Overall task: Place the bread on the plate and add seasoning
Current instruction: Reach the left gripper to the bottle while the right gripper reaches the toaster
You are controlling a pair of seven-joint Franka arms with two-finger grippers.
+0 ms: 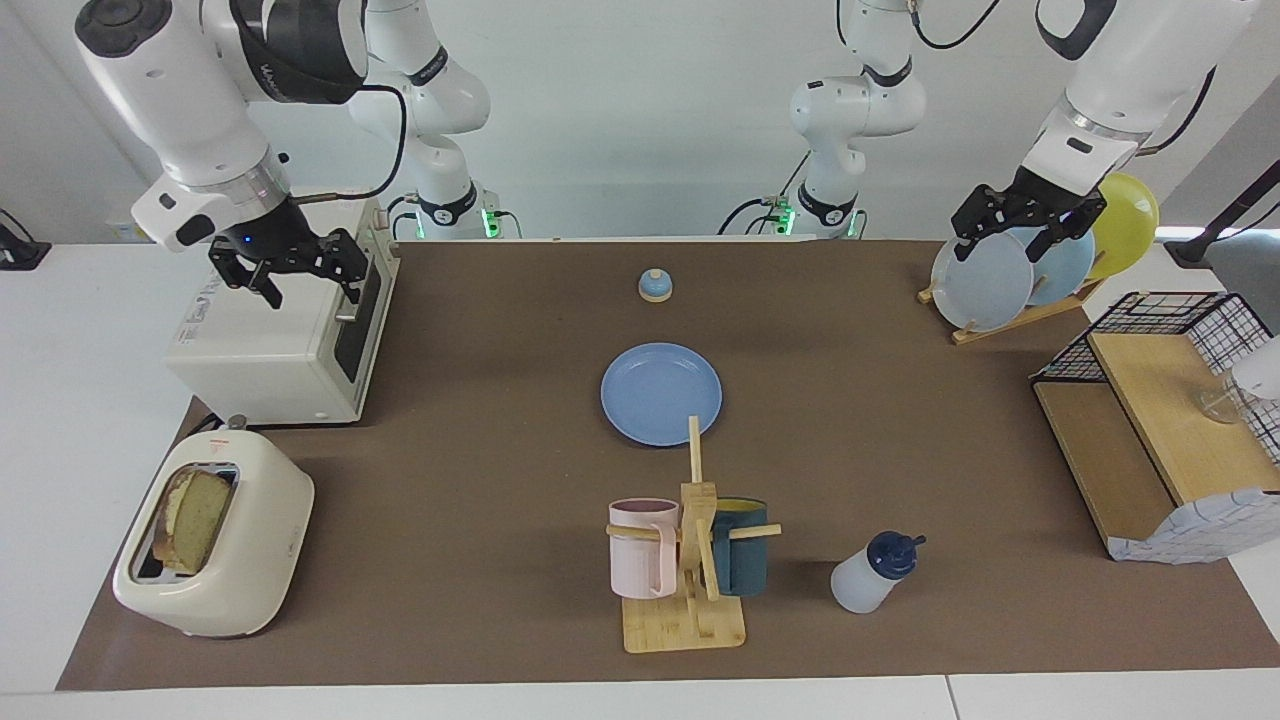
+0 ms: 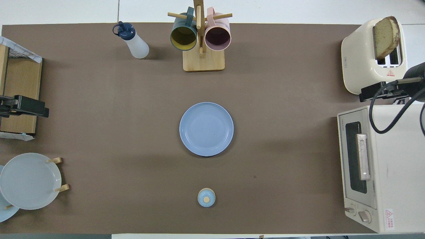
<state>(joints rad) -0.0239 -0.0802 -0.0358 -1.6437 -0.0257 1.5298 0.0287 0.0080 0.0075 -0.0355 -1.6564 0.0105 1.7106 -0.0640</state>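
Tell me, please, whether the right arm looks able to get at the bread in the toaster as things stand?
Probably yes: the bread stands out of the toaster, uncovered, and the right gripper hangs open above the toaster oven beside it.
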